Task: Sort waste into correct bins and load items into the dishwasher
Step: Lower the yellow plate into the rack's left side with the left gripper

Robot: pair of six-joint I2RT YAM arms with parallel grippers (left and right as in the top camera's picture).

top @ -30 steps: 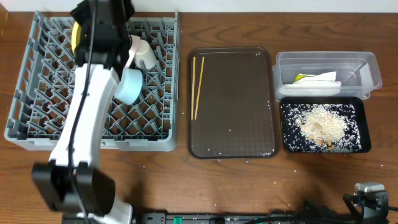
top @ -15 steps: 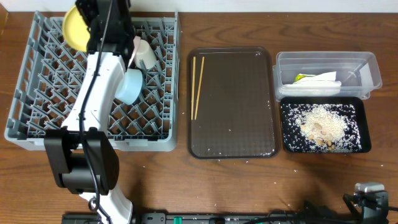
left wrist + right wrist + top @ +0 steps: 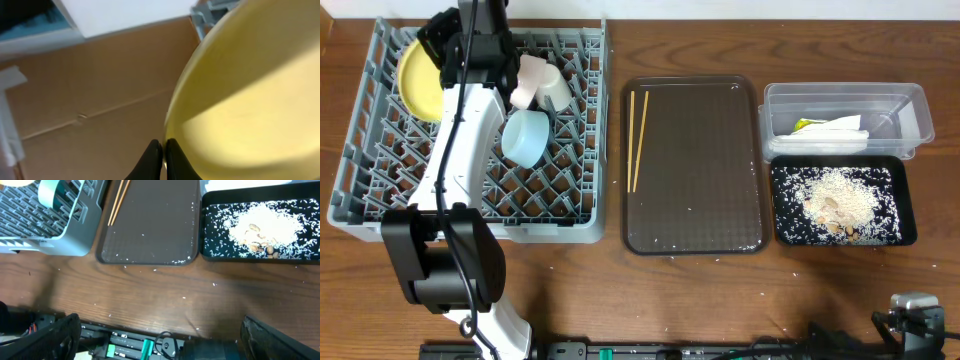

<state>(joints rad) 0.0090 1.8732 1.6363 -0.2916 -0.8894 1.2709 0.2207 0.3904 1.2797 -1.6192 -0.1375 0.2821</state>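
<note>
Left fingers (image 3: 150,162) are pinching shut on the rim of the yellow plate (image 3: 417,80), holding it tilted at the far-left corner of the grey rack (image 3: 380,200), so loading is underway and next, I reckon, is seating it between pegs before releasing, with right fingers (image 3: 55,335) hanging spread wide.
</note>
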